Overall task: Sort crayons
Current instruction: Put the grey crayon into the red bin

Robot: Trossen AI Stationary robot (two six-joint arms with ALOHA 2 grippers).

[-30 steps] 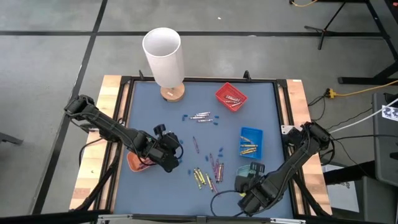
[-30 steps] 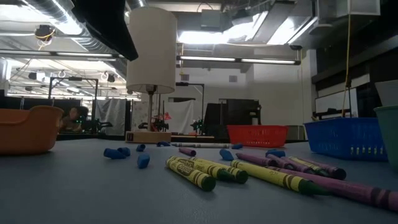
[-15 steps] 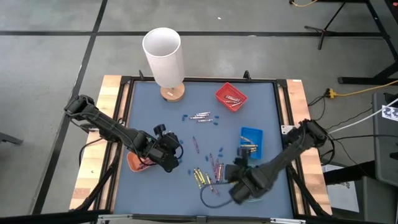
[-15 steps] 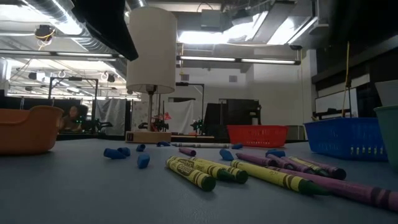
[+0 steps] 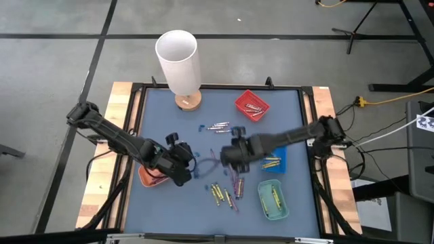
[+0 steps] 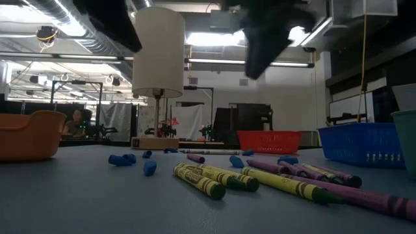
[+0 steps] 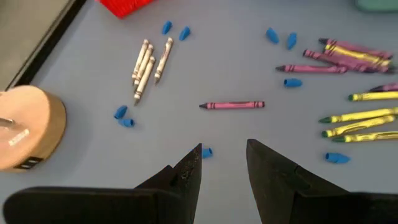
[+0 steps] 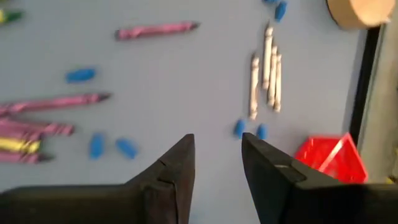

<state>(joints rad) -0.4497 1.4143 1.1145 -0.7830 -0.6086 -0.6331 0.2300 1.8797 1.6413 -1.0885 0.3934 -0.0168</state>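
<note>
Now the right gripper, jaws apart and empty, has swung from the teal tray at 5 o'clock to mid-table above the loose crayons, likely for another pick, while the left gripper, also open-jawed and empty, waits at 9 o'clock.

Crayons lying loose on the table

Silver ones are lying side by side; one purple crayon is resting alone; yellow and purple ones are clustering mid-table.

White lamp, red tray, blue tray, orange bowl, teal tray
</note>
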